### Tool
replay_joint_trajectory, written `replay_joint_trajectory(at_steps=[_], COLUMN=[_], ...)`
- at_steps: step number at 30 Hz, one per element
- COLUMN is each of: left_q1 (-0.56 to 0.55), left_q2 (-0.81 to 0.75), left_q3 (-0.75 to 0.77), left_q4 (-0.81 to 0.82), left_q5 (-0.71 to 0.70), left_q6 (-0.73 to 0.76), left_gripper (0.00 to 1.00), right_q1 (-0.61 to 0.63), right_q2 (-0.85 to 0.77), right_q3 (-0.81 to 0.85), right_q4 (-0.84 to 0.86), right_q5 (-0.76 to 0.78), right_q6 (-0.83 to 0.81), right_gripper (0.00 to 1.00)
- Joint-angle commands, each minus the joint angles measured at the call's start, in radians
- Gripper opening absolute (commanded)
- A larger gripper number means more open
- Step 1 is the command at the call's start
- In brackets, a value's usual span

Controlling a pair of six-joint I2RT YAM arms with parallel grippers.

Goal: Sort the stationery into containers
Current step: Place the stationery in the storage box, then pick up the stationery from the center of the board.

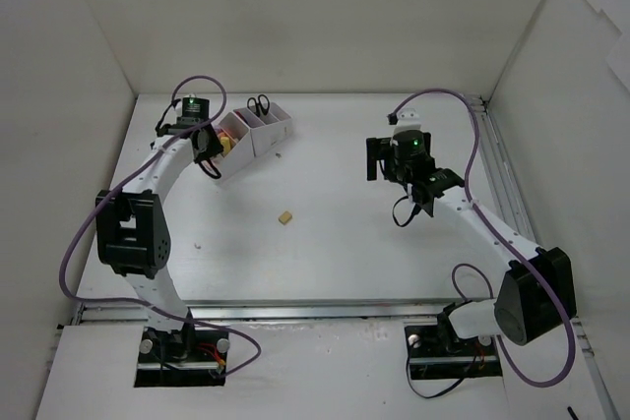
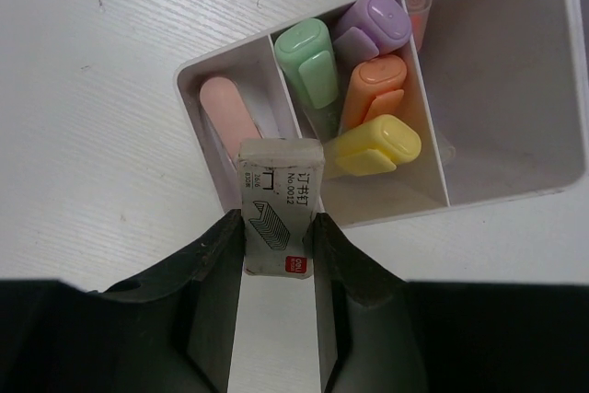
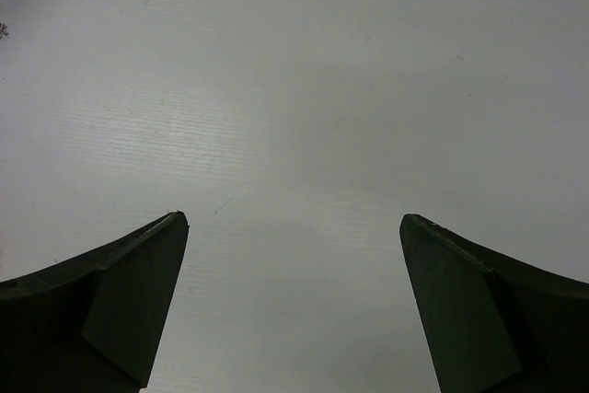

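Pinching a small staple box [image 2: 279,213] by its long sides between the left fingers [image 2: 216,292], which are closed narrow on its near half and leaving the far half sticking out past the tips. Hanging over the near wall of the organizer [image 2: 502,89], toward the far left of the table [image 1: 394,253]. Lying lengthwise along the fingers, long axis running away from the wrist, printed face turned to the wrist camera. Pointing its far end at the divider between the end compartment holding a pale pink item [image 2: 230,108] and the next one packed with highlighters [image 2: 368,89].

Risking, on letting go here, a landing astride that divider or the near rim, then tipping back onto the table or in among the highlighters. Not showing the height above the rim. Risking also a twist in the grip, should the free end catch the wall while going down.

Holding the right fingers [image 3: 120,301] spread wide, gripping nothing, over the table well apart from the organizer.
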Motion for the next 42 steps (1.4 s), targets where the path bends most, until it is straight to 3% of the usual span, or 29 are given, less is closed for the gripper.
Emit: replay_joint_trajectory(at_steps=[1, 4, 8, 9, 14, 17, 22, 24, 31, 37, 39, 42], left_q1=[0.019, 0.045, 0.054, 0.054, 0.064, 0.064, 0.064, 0.064, 0.064, 0.064, 0.064, 0.064], left_q2=[0.015, 0.035, 0.043, 0.048, 0.032, 0.008, -0.129, -0.222, -0.491, -0.681, -0.736, -0.791], left_q3=[0.072, 0.078, 0.062, 0.064, 0.053, 0.047, -0.058, -0.109, -0.344, -0.486, -0.502, -0.539], left_q4=[0.040, 0.051, 0.091, 0.094, 0.103, 0.097, 0.106, 0.114, 0.042, -0.036, -0.068, -0.078], left_q5=[0.022, 0.047, 0.076, 0.076, 0.091, 0.091, 0.126, 0.119, 0.024, -0.041, -0.059, -0.056], left_q6=[0.004, -0.009, -0.008, -0.003, 0.021, 0.038, 0.044, 0.035, -0.031, -0.065, -0.068, -0.071], left_gripper=[0.05, 0.09, 0.28, 0.44, 0.75, 0.80, 0.88, 0.99, 1.00, 0.99, 0.99, 0.99], right_q1=[-0.011, -0.015, -0.018, -0.018, -0.021, 0.001, 0.142, 0.205, 0.366, 0.467, 0.479, 0.475], right_q2=[0.007, 0.009, 0.006, 0.004, 0.000, 0.018, 0.078, 0.116, 0.358, 0.562, 0.598, 0.658], right_q3=[0.062, 0.071, 0.068, 0.066, 0.060, 0.060, 0.080, 0.095, 0.204, 0.318, 0.342, 0.368], right_q4=[0.021, 0.011, 0.001, -0.001, -0.004, -0.005, -0.005, 0.002, 0.060, 0.097, 0.096, 0.105], right_q5=[0.012, 0.005, -0.004, -0.010, -0.168, -0.235, -0.251, -0.286, -0.357, -0.303, -0.269, -0.237], right_q6=[-0.020, -0.031, -0.037, -0.037, -0.086, -0.122, -0.256, -0.287, -0.313, -0.302, -0.279, -0.235], right_gripper=[0.98, 0.98, 0.98, 0.98, 0.98, 0.98, 0.98, 0.98, 0.98, 0.98, 0.95, 0.83])
